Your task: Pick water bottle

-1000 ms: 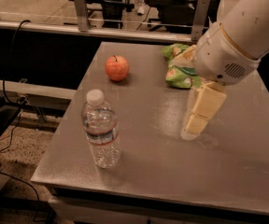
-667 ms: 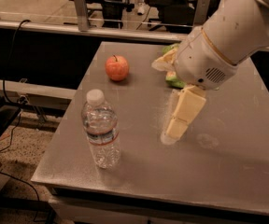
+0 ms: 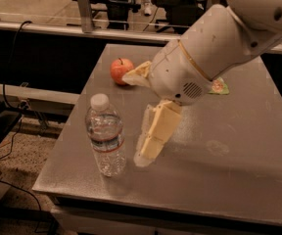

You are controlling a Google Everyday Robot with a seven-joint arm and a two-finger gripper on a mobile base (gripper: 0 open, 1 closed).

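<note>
We log the water bottle (image 3: 105, 137) standing upright near the front left corner of the grey table (image 3: 229, 175), white cap on top and a thin red-edged label band round its ribbed clear body. Nothing touches it.

The gripper (image 3: 135, 116) sits just to the right of the bottle, well above the tabletop, carried by the white arm (image 3: 219, 43) that reaches in from the upper right. We read its fingers as spread wide apart with nothing between them. One cream finger (image 3: 154, 131) slopes down and to the left, its tip well above the table surface and just beside the bottle's lower half, with a narrow gap between them. The other (image 3: 137, 75) juts out to the left higher up, its tip near the apple.

The red apple (image 3: 121, 70) rests farther back on the table, well behind the bottle. A small green and pink packet (image 3: 220, 86) lies partly hidden behind the arm on the right. Dark cables (image 3: 11, 146) trail on the floor at left.
</note>
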